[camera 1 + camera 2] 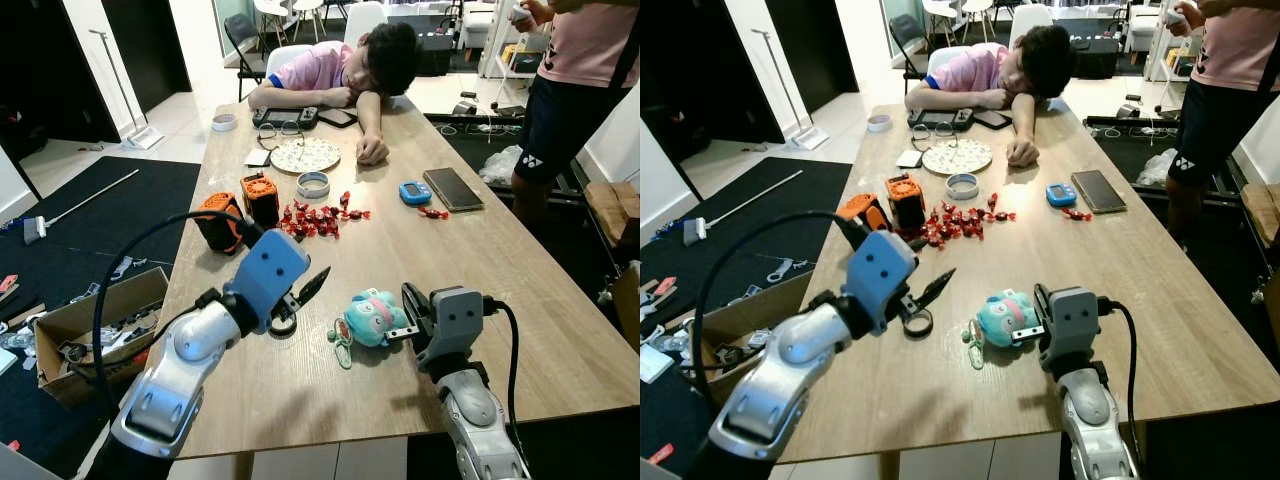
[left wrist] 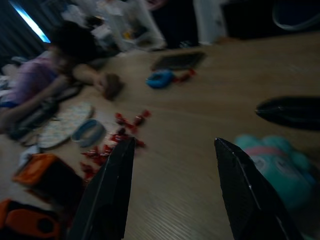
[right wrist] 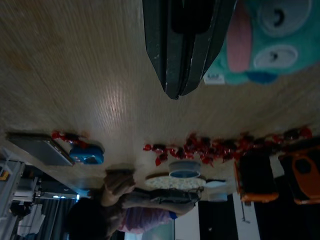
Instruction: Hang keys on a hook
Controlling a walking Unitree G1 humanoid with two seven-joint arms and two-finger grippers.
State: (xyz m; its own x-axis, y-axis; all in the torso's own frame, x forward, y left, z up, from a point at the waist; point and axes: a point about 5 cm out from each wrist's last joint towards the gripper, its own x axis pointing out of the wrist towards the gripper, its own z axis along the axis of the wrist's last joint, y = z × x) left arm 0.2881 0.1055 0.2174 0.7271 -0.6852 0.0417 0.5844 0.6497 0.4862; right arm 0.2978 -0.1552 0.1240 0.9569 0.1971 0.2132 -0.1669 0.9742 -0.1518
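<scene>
Nothing hangs yet: left gripper [image 1: 305,292] spread above the table [image 1: 520,300], right gripper [image 3: 182,75] pressed together beside the teal toy keychain [image 1: 372,318].

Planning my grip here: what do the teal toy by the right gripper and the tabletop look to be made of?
The teal toy looks like soft plush: matte, fuzzy surface, rounded stuffed shape, with pink and white patches; probably squashable. The tabletop looks like light wood or wood-look laminate: visible grain lines, smooth with a slight sheen near the right gripper. Which of the two I cannot tell.
</scene>
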